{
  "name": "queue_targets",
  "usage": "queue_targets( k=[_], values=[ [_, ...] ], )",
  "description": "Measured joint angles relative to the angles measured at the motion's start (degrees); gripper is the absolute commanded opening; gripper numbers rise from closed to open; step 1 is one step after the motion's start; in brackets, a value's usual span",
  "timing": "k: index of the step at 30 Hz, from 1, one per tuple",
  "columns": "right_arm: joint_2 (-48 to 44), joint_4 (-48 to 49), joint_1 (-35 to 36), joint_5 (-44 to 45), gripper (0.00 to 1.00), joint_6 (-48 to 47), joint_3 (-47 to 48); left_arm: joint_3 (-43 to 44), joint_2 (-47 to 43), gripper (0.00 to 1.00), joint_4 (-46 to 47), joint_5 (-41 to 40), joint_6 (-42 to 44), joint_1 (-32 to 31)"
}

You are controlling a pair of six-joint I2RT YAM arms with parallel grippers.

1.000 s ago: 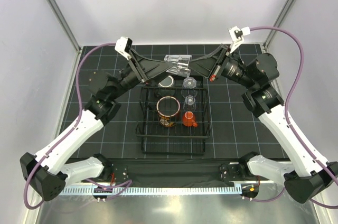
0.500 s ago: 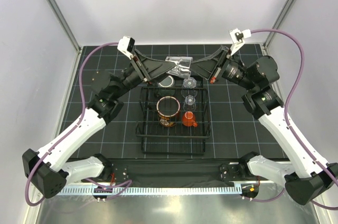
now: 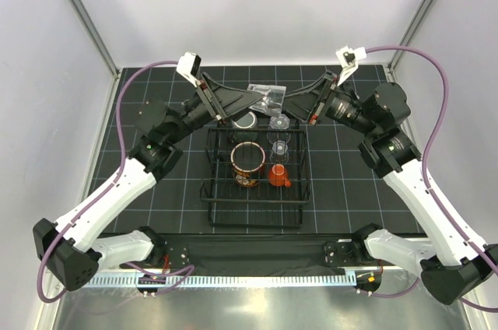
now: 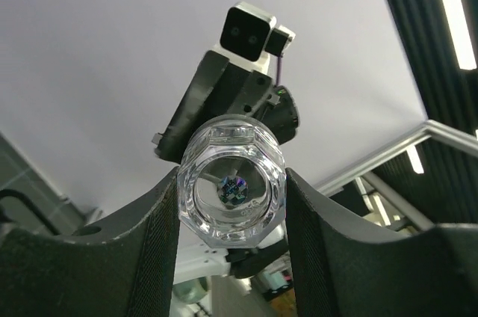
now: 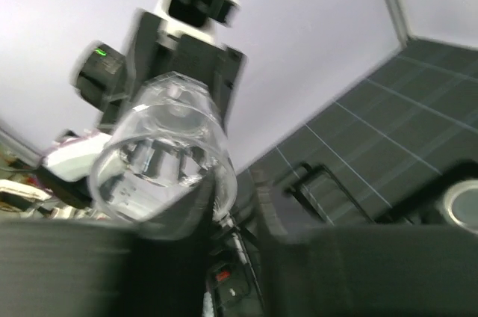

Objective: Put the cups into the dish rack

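A small clear cup point(image 3: 268, 96) hangs in the air beyond the far edge of the black wire dish rack point(image 3: 212, 190). My left gripper point(image 3: 259, 100) is shut on it, one finger on each side point(image 4: 231, 205). My right gripper point(image 3: 283, 103) meets the cup from the other side. The cup's open mouth point(image 5: 160, 156) sits by its blurred fingertips point(image 5: 235, 197), and the grip is unclear. In the rack stand the red-inside mug point(image 3: 247, 163), the orange cup point(image 3: 278, 174) and two clear cups point(image 3: 278, 147). The grey-green cup point(image 3: 246, 120) is at the rack's far left edge.
The rack sits mid-mat on a black gridded mat point(image 3: 156, 190). White walls and metal posts point(image 3: 82, 19) close in the cell. Both arms stretch inward and meet above the rack's far end.
Both grippers have hardly moved, with the clear cup between them. The cups in the rack have not moved.
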Motion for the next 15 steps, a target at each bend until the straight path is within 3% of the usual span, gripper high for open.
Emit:
queue_targets(
  k=[2,4,5,9,15],
  values=[
    [-0.09,-4.33,0.02,1.33,0.41,-2.32,0.61,1.66,0.0,0.01,-3.67,-0.04,3.1,0.0],
    [-0.09,-9.64,0.02,3.58,0.55,-5.33,2.1,4.94,0.0,0.0,-10.4,-0.42,7.39,0.0],
    [-0.09,-12.35,0.02,4.98,0.68,-6.78,3.06,6.95,0.0,0.0,-14.1,-0.85,10.21,0.0],
    [-0.15,-22.51,0.02,11.91,0.87,-12.41,6.69,14.99,-0.44,0.0,-27.04,-4.33,21.79,0.0],
    [-1.42,-35.85,-0.61,24.5,0.89,-19.17,8.2,25.42,0.61,0.0,-44.26,-12.15,37.94,0.66]
  ],
)
